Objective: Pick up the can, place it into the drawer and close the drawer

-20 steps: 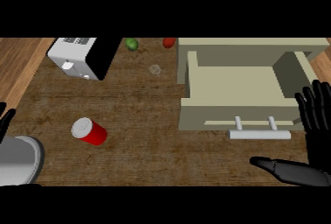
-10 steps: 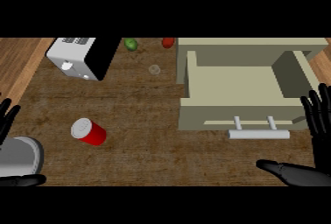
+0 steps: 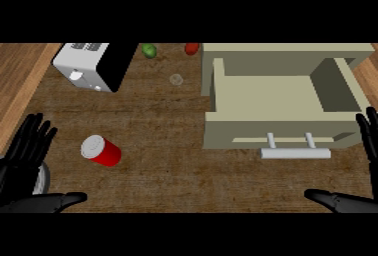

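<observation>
1. Head view: red can [image 3: 101, 150] stands upright on the brown counter [image 3: 177, 170], left of centre, pale top end facing up. Nothing touches it.
2. Drawer [image 3: 277, 100] is pulled open at right, beige, inside bare. Its front panel faces the lower edge, with a pale bar handle [image 3: 295, 152] sticking out on two posts.
3. Can is well apart from the drawer, left of its front panel.
4. Left hand [image 3: 26, 160] at the lower left edge, fingers straight and spread pointing up, thumb stretched out to the right along the bottom. Holds nothing; near the can but apart from it.
5. Right hand [image 3: 353, 202] at the lower right edge, fingers straight up along the right border, thumb pointing left. Holds nothing; just right of the handle, not touching.
6. White toaster [image 3: 92, 65] with a black side stands at upper left.
7. Green item [image 3: 150, 50] and red item [image 3: 192, 48] at the top edge; small pale round thing [image 3: 176, 79] below them. Cannot tell what they are.
</observation>
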### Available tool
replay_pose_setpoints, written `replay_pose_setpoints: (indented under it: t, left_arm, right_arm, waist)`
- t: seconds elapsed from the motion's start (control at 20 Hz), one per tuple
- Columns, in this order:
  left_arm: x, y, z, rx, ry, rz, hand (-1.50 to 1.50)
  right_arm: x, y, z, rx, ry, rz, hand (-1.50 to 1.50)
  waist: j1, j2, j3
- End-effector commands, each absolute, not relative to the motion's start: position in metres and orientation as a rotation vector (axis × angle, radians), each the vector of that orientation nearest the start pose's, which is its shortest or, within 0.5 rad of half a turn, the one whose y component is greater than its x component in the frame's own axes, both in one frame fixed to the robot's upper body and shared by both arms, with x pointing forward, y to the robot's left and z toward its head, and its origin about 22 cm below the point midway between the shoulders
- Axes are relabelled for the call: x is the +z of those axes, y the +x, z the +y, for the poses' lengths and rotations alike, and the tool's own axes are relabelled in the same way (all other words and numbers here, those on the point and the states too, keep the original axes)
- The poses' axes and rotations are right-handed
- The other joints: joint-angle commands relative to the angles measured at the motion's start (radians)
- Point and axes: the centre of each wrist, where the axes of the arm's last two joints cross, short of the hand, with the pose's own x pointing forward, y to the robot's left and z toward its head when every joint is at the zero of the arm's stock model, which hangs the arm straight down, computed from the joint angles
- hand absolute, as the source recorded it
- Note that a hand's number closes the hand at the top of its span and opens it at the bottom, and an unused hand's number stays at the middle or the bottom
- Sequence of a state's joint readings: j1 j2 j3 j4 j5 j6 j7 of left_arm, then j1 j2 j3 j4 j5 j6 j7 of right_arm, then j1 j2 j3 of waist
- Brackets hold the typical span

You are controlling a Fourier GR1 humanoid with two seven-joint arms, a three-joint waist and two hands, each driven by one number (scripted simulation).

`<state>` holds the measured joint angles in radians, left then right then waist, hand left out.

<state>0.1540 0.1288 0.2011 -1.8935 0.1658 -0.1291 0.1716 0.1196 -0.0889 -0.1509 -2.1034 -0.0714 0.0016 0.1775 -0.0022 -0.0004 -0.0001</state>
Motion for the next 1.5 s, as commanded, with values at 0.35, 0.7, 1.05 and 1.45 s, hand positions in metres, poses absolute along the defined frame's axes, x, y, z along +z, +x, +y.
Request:
replay_pose_setpoints:
  t: [0.35,0.7,1.05,1.45]
  left_arm:
    - [-0.015,0.187,0.297,0.070,0.135,-1.557,-1.50]
    - [-0.041,0.202,0.301,0.114,0.175,-1.533,-1.50]
    - [-0.076,0.206,0.312,0.104,0.191,-1.481,-1.50]
    - [-0.103,0.213,0.340,0.146,0.191,-1.476,-1.50]
  right_arm:
    - [0.109,0.176,-0.299,-0.062,-0.183,-1.820,-1.50]
    - [0.112,0.193,-0.289,-0.077,-0.202,-1.828,-1.50]
    - [0.130,0.172,-0.291,-0.065,-0.188,-1.830,-1.50]
    - [0.122,0.163,-0.296,-0.065,-0.198,-1.832,-1.50]
  waist:
    - [0.001,0.000,0.000]
    - [0.005,0.001,0.000]
    - [0.001,0.000,0.000]
    - [-0.002,0.000,0.000]
